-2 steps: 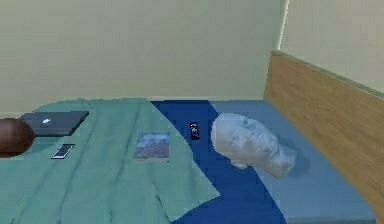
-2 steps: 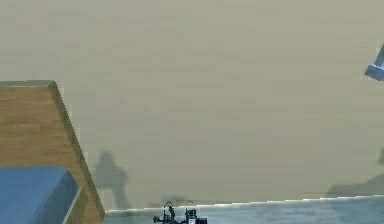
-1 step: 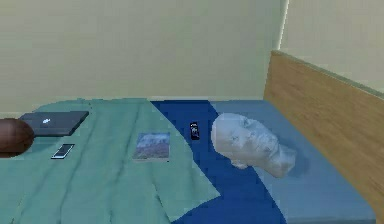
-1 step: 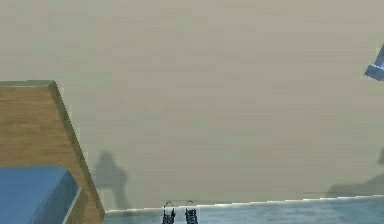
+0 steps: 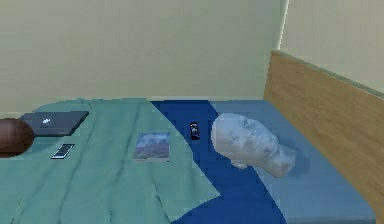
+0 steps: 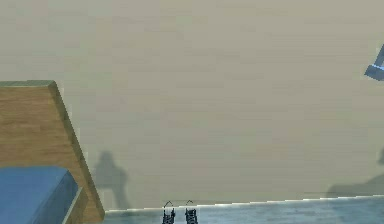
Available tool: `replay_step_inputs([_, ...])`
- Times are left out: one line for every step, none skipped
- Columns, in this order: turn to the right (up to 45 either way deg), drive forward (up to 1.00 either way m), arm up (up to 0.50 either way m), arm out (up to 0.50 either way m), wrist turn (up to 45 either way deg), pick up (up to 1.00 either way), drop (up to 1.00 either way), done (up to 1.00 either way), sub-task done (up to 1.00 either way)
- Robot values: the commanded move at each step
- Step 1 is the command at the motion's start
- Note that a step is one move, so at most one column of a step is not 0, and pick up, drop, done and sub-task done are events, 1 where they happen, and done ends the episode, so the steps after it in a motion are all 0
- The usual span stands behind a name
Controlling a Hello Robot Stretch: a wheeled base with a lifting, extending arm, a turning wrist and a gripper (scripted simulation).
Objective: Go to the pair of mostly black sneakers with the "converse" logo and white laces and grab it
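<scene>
Sneakers: dark pair, pale laces, side by side on floor at wall foot, near edge of arm side view, right of bed headboard; likely parked there. End effector state: cannot tell.

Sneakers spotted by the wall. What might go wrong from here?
The sneakers lie at the arm side view's bottom edge, partly cut off, so a reach may be misjudged. The wooden headboard stands near them, and the bed lies straight ahead: turning or driving may bump either.
</scene>
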Motion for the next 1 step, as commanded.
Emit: replay_step_inputs([0.0, 0.0, 0.1, 0.0, 0.0, 0.0, 0.0, 0.0, 0.0])
